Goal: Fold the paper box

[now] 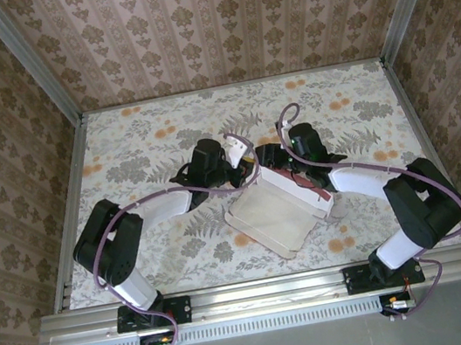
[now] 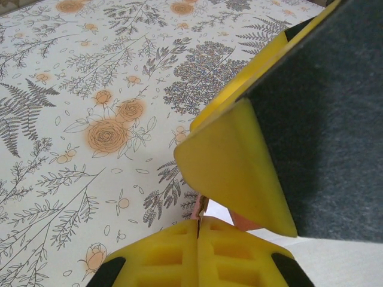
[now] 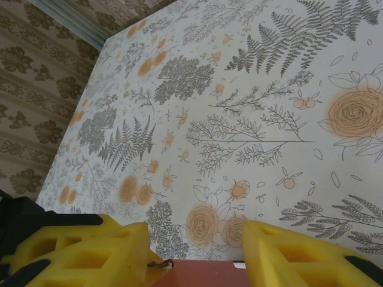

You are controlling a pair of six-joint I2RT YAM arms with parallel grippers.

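— Where is the paper box (image 1: 275, 214) found?

— It is seen near the middle of the flowered table (image 1: 137, 144), between the two arms. Its pale inside is turned upward, and one salmon-pink wall is raised along the far right side.

— How are the fingers of the left gripper (image 2: 198, 230) held?

— They are pressed together. In the left wrist view a thin pink edge of the box is seen coming out at the seam between the yellow fingers, so a flap seems to be pinched there. From above, this gripper is placed at the far corner of the box.

— And the right gripper (image 3: 195, 239)?

— Its yellow fingers are spread. A pink edge of the box is seen between them, at the bottom of the right wrist view. Whether the cardboard is touched by them cannot be told.

— Are the two grippers close to one another?

— Yes. In the top view they are seen just beside each other, both at the far end of the box.

— Is anything more noticed in the left wrist view?

— A large yellow and dark grey part (image 2: 311, 119) is seen close to the lens, above the pink edge. It is a finger of the right gripper.
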